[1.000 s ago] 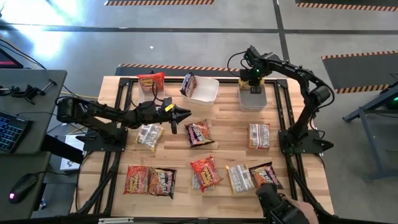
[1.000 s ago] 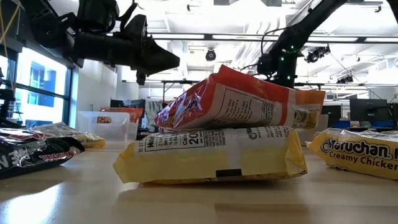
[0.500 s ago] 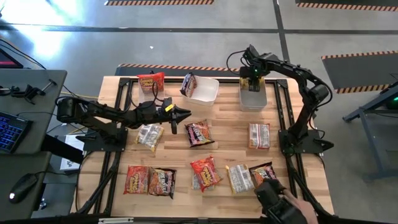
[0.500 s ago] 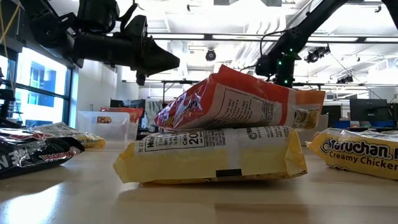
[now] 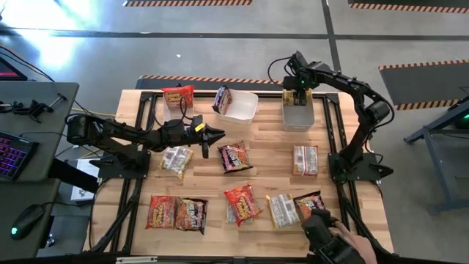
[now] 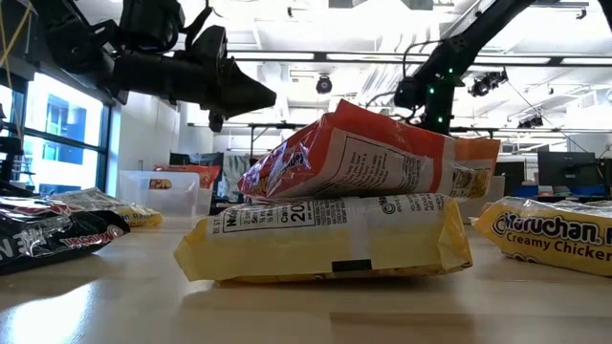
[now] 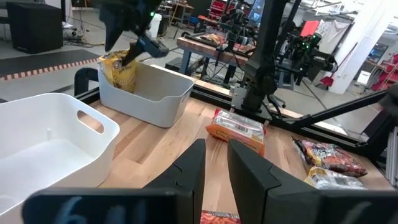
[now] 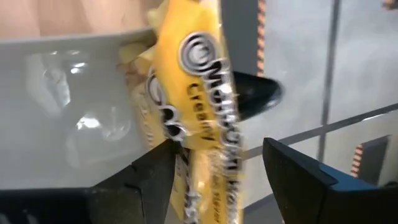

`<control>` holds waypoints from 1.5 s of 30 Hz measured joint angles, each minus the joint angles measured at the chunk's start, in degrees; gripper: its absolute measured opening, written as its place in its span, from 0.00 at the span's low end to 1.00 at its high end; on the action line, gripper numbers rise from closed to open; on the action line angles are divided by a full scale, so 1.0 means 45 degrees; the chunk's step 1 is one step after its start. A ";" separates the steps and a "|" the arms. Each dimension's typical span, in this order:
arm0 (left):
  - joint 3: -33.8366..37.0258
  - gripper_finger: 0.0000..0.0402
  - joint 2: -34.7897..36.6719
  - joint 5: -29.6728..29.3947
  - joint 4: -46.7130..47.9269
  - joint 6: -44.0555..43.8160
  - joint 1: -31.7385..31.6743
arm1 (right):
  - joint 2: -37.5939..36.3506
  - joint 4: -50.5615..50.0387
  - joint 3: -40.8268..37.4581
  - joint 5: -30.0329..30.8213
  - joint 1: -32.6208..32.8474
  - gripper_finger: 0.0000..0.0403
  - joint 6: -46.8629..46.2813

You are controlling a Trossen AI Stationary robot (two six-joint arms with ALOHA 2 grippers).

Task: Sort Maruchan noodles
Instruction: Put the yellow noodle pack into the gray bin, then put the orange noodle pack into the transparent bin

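Note:
Several Maruchan packets lie flat on the table, among them a maroon one (image 5: 234,156), a tan one (image 5: 176,160) and a red one (image 5: 242,203). My left gripper (image 5: 216,134) hovers shut and empty over the table's middle, also seen in the low view (image 6: 260,96). My right gripper (image 5: 297,89) is open over the far right tub (image 5: 297,116). A yellow Creamy Chicken packet (image 8: 202,93) stands between its fingers inside that tub, leaning on the tub's far wall (image 7: 118,68). My right gripper comes at the yellow packet's upper end (image 7: 127,57) from above. The packet stands slanted between the part-open fingers, close to one finger (image 8: 155,180). I cannot tell whether it touches that finger. Its lower part is inside the tub.
A middle white tub (image 5: 242,106) has a dark packet (image 5: 222,99) leaning on its left rim. A left tub (image 5: 174,111) has a red packet (image 5: 178,94) at its far end. A person's bare hand (image 5: 330,238) with a black device reaches in at the near edge, by a maroon packet (image 5: 311,205).
My right gripper has drawn back a little toward the far edge over the right tub, with the yellow packet staying in the tub. The hand at the near edge has crept closer to the maroon packet. My left arm has kept still.

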State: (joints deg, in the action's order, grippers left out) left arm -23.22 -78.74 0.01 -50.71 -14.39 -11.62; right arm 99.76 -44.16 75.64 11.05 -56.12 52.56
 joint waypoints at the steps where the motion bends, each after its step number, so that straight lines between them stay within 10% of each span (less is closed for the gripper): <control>1: 0.0000 0.14 0.0000 -0.0006 0.0008 0.0001 0.0000 | -0.0170 0.0055 0.0000 -0.0013 0.0000 0.55 0.0000; 16: 0.0000 0.14 0.0000 -0.0102 0.0180 0.0253 -0.0005 | -0.3521 0.0559 0.0010 -0.0266 0.0495 0.52 -0.2466; 22: 0.0000 0.13 0.0000 -0.0107 0.0418 0.0253 -0.0010 | -0.4482 0.1894 -0.0967 -0.4542 -0.0018 0.35 -0.4011; 28: -0.0057 0.08 0.0369 -0.0167 0.0863 0.0135 -0.0526 | -0.5387 0.4956 -0.3713 -0.5509 -0.0046 0.10 -0.4677; 45: -0.2055 0.00 0.3286 0.0148 1.1013 0.0308 -0.1040 | -0.7696 1.3835 -0.9870 -0.7043 0.3099 0.01 -0.8534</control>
State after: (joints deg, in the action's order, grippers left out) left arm -32.47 -63.95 0.68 -1.15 -13.01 -16.30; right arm 65.12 18.09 31.22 -20.64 -42.17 14.15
